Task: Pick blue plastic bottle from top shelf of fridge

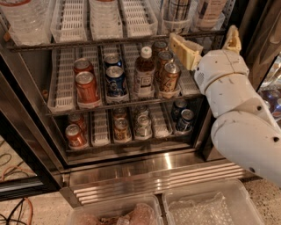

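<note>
The fridge [131,169] stands open in front of me, with a ribbed steel base. The top shelf [109,39] runs along the top of the view with white slotted lane trays. At its right end the lower part of a bottle with a pale label [210,9] shows, cut off by the frame; this looks like the blue plastic bottle. A can [179,9] stands left of it. My gripper [203,35] is just below the shelf's right end, under that bottle. Its cream fingers [184,50] are spread apart and hold nothing.
The middle shelf holds red cans [86,87], blue cans [116,81], a slim brown bottle with a white cap [144,72] and brown cans [169,77] close to my gripper. More cans fill the lower shelf. A clear ribbed bottle [26,17] stands top left. Two clear bins [206,206] sit on the floor.
</note>
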